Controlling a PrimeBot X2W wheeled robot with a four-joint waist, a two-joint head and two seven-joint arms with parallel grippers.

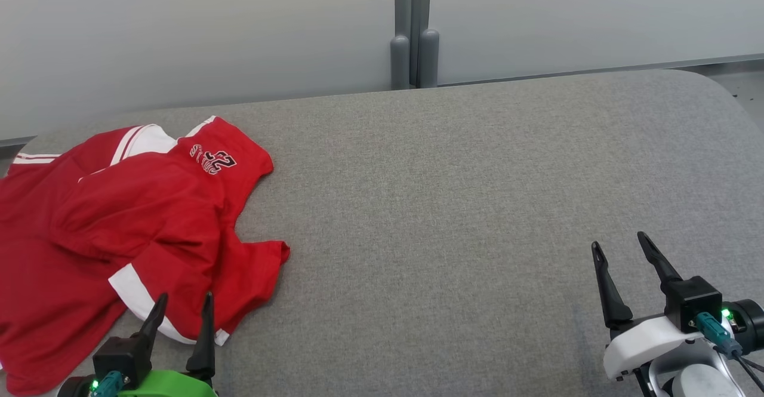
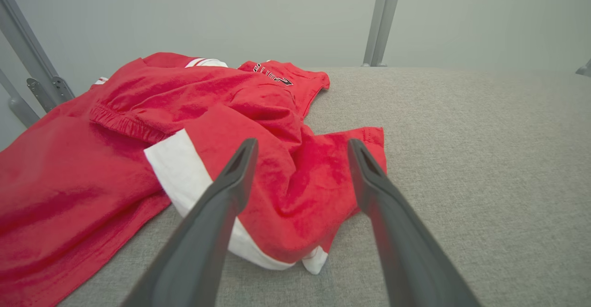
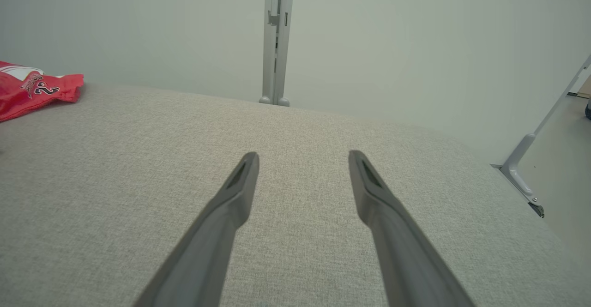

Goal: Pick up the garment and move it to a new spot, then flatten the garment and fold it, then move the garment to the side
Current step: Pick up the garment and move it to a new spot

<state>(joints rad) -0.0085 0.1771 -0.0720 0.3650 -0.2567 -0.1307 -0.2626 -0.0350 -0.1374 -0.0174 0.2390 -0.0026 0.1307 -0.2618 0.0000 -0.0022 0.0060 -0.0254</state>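
Note:
The garment [image 1: 119, 218] is a red sports piece with white stripes and a black-and-white number print, lying crumpled at the left end of the grey padded table [image 1: 447, 206]. My left gripper [image 1: 185, 298] stands open at the lower left, its tips over the garment's near edge, above a white band. In the left wrist view the garment [image 2: 138, 136] spreads ahead of the open left gripper [image 2: 302, 145]. My right gripper [image 1: 619, 245] is open at the lower right, far from the cloth. From the right wrist, the garment [image 3: 32, 87] shows at the far left beyond the open right gripper [image 3: 303, 157].
A pale wall with a grey double post [image 1: 413, 33] runs behind the table. The table's right end rounds off near a floor strip [image 1: 740, 80]. A metal frame leg [image 3: 526, 177] stands off the right edge.

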